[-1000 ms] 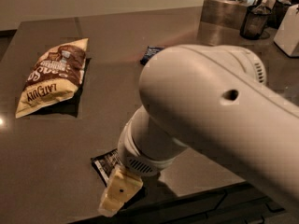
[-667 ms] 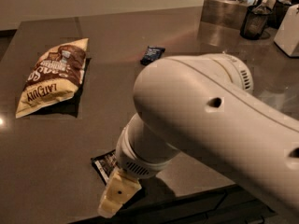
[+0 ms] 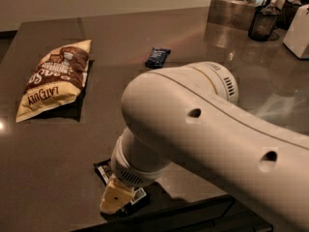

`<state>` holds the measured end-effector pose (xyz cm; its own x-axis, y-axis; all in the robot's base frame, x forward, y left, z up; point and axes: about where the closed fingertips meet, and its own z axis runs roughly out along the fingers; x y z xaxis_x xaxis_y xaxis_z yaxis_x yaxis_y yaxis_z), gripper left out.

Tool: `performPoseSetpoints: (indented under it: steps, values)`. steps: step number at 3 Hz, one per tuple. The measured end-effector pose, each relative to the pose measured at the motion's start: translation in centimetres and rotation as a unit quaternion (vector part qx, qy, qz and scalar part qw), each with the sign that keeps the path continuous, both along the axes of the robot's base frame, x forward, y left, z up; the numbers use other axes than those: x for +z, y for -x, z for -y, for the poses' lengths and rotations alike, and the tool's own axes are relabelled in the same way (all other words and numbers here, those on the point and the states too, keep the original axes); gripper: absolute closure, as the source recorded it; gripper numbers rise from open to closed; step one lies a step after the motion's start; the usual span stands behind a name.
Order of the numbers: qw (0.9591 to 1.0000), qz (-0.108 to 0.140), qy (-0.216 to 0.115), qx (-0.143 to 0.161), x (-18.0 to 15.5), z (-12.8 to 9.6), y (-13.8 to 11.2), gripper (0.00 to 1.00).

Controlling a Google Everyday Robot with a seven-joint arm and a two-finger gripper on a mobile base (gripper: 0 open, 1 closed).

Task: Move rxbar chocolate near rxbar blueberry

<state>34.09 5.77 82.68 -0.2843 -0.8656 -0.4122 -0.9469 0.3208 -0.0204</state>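
The rxbar chocolate (image 3: 103, 170) is a flat black wrapper with a white barcode panel near the table's front edge, mostly covered by my arm. The gripper (image 3: 116, 199) sits right over it, its cream fingertip showing low at the front. The rxbar blueberry (image 3: 158, 57) is a small dark navy bar lying far back on the table, well apart from the black bar. My big white arm fills the right and middle of the view.
A cream and brown chip bag (image 3: 55, 79) lies at the left. A metal box (image 3: 234, 11), a dark cup (image 3: 263, 22) and a white item (image 3: 298, 30) stand at the back right. The table's front edge (image 3: 159, 216) is just below the gripper.
My arm has moved down and slightly left, uncovering the blueberry bar fully. The gripper end has stayed over the black bar.
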Motion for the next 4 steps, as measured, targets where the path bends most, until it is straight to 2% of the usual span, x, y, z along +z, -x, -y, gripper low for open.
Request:
performPoseSetpoints:
  steps: [2, 3, 4]
  values:
    - [0.9999, 0.007, -0.007, -0.012, 1.7, 0.0, -0.5, 0.69]
    - [0.9996, 0.015, -0.002, -0.026, 3.3, 1.2, -1.8, 0.93]
    - [0.9987, 0.028, 0.013, -0.041, 5.3, 3.0, -4.8, 1.0]
